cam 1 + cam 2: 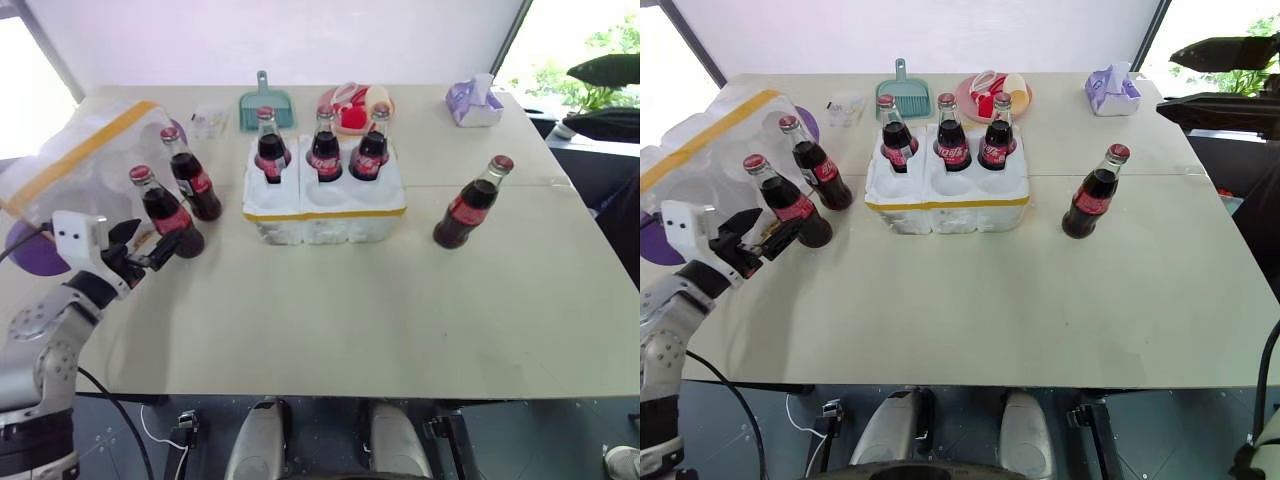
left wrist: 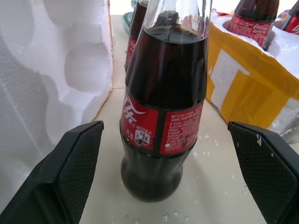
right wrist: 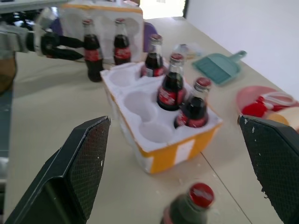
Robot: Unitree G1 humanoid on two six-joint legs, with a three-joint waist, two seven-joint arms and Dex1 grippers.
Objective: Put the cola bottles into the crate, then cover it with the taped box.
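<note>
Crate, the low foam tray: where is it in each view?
Left eye: crate mid-table, centre.
Right eye: crate slightly left of centre.
Left wrist: taped wall of crate beyond near bottle.
Right wrist: crate whole, wells showing.
Shared landmark: three bottles in its back row.

white crate (image 1: 325,205), yellow band, red-labelled cola bottles (image 1: 467,205)

The pale table (image 1: 330,310) carries the crate (image 1: 325,205), three loose cola bottles (image 1: 470,205), the taped box (image 1: 80,165), a teal dustpan (image 1: 265,108), a pink plate (image 1: 355,110) and tissues (image 1: 472,103).
</note>
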